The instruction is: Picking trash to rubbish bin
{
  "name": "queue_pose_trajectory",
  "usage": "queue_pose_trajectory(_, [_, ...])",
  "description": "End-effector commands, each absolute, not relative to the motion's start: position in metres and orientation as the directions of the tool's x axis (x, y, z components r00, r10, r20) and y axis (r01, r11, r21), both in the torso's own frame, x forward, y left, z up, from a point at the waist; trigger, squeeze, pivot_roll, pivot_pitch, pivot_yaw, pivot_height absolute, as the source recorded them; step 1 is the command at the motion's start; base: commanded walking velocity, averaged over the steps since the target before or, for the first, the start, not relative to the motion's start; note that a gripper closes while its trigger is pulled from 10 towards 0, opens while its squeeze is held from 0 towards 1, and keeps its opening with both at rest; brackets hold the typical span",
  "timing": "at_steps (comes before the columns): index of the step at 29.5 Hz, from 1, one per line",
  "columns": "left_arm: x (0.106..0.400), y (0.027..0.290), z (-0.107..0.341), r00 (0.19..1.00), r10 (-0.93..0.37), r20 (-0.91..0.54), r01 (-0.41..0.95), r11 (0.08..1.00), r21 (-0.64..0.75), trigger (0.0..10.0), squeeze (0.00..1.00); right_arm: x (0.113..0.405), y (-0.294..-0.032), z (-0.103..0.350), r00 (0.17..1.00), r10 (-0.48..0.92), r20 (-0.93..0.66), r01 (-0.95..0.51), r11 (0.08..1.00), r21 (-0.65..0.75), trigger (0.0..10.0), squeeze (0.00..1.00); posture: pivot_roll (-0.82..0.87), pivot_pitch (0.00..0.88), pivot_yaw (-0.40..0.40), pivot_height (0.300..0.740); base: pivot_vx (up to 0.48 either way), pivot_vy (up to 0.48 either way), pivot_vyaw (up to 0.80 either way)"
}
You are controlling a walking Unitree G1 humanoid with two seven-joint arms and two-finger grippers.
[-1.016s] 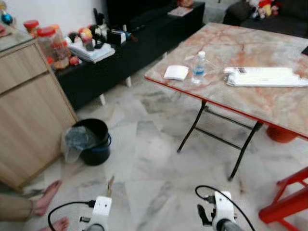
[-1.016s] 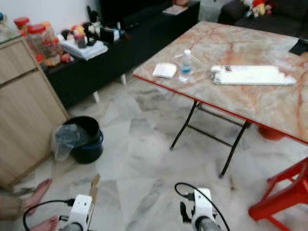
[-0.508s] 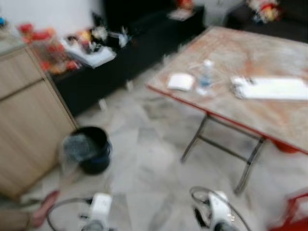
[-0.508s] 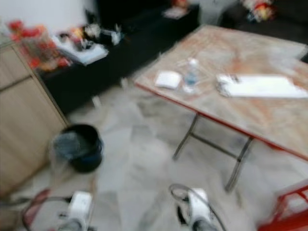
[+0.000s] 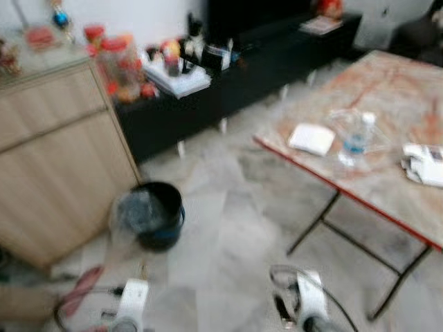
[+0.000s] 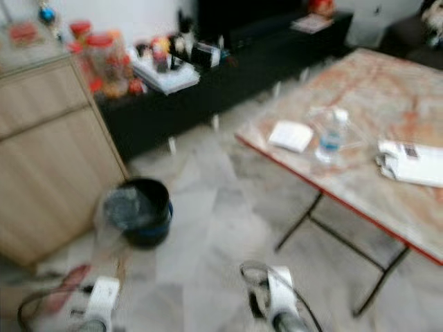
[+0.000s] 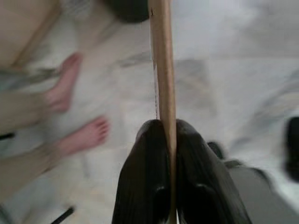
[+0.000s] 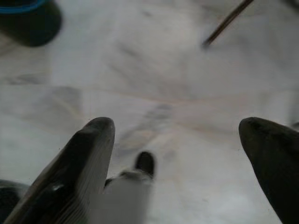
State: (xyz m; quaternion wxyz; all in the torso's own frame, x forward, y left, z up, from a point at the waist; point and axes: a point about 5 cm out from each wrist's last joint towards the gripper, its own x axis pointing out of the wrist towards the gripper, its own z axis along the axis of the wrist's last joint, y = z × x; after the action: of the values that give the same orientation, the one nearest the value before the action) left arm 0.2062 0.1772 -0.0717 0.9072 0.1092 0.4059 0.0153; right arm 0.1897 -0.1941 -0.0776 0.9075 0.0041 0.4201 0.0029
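Left claw (image 7: 164,133) clenched on a flat tan cardboard strip (image 7: 162,60) above the marble floor (image 5: 228,235); right claw (image 8: 180,144) hangs spread. The black plastic-lined rubbish bin (image 5: 156,213) stands beside a wooden cabinet (image 5: 55,159).

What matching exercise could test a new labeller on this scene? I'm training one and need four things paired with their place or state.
Things:
1. water bottle
2. black bin
3. flat cardboard piece
4. right gripper

Place or state:
A. clamped edge-on in the left gripper
B. open above bare floor
C. upright on the marble-top table
D. on the floor beside the wooden cabinet

Pairs: 1-C, 2-D, 3-A, 4-B
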Motion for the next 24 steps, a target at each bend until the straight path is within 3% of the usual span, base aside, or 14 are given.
queue_pose_trajectory(1, [0.1999,0.1932,-0.0733,0.651,0.157,-0.742,0.043,0.969,0.243,10.0,0.0,0.197,-0.1807,-0.0752,0.666,0.042,-0.745,-0.025,0.999,0.034,10.0,0.0,0.01,0.112,-0.012,0.74,0.386,0.0,0.66])
queue_pose_trajectory(6, [0.1984,0.1939,-0.0741,0.647,0.16,-0.745,0.042,0.969,0.244,10.0,0.0,0.1962,-0.1794,-0.0757,0.665,0.045,-0.746,-0.023,0.999,0.04,10.0,0.0,0.01,0.118,-0.013,0.74,0.386,0.0,0.65])
queue_pose_trajectory(24, [0.1951,0.1943,-0.0758,0.639,0.163,-0.752,0.04,0.969,0.244,10.0,0.0,0.1967,-0.1768,-0.0759,0.664,0.049,-0.746,-0.015,0.999,0.052,10.0,0.0,0.02,0.124,-0.011,0.74,0.384,0.0,0.03])
